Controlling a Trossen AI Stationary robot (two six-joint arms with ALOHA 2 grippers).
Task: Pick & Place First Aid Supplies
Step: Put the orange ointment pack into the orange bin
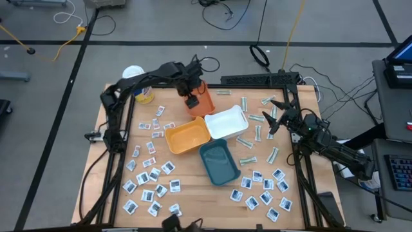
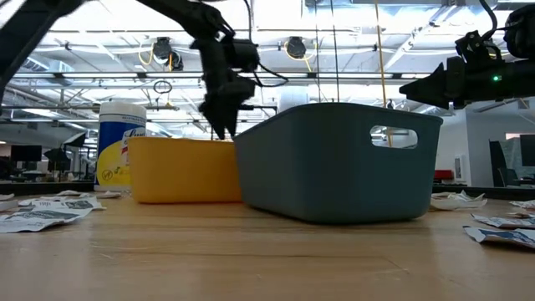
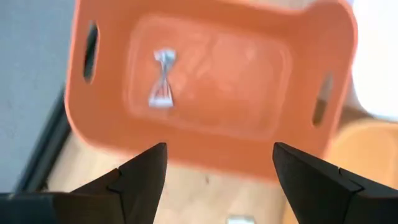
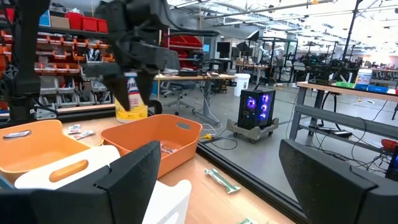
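My left gripper point(image 1: 192, 101) point(image 3: 217, 155) hangs open above the red-orange tray point(image 1: 205, 98) point(image 3: 211, 81) at the table's far middle, fingers pointing down, touching nothing. One small white packet point(image 3: 163, 81) lies flat on that tray's floor. Many more white sachets lie flat on the wood at the near left point(image 1: 151, 174) and near right point(image 1: 264, 190), and pale strips point(image 1: 248, 138) lie right of the trays. My right gripper point(image 1: 273, 119) point(image 4: 217, 162) waits open at the table's right side, held level.
A yellow-orange tray point(image 1: 187, 136), a white tray point(image 1: 226, 122) and a teal tray point(image 1: 219, 161) stand grouped at mid-table, near side of the red-orange one. A white-lidded canister with a yellow label point(image 1: 138, 80) stands at the far left. Black frame rails border the table.
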